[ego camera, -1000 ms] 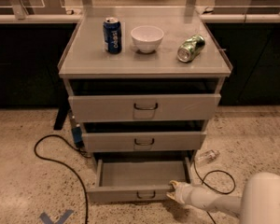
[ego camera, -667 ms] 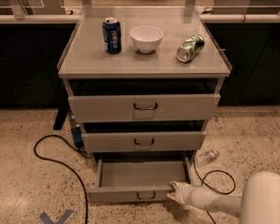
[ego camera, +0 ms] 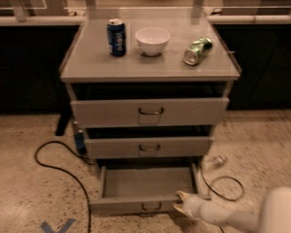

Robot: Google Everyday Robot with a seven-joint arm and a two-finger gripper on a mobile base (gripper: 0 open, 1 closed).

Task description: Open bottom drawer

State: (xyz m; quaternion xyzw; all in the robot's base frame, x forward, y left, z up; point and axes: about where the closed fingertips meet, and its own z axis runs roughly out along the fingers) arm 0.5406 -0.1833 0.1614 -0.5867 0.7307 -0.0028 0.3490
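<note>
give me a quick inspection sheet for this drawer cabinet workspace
surface: cabinet top holds upright blue can, white bowl, green can on its side
job's things: bottom drawer pulled out, grey interior showing, nothing seen inside
clutter: small pale object on floor right of cabinet
grippers: claw at right end of the bottom drawer's front
cables: black cable on floor left, thinner loop right
surroundings: dark counters behind, blue cross on floor

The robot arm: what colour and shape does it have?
The arm is smooth, off-white and rounded, thick at the lower right and tapering to a pale pincer at the front right corner of the bottom drawer. No cables or markings show.
</note>
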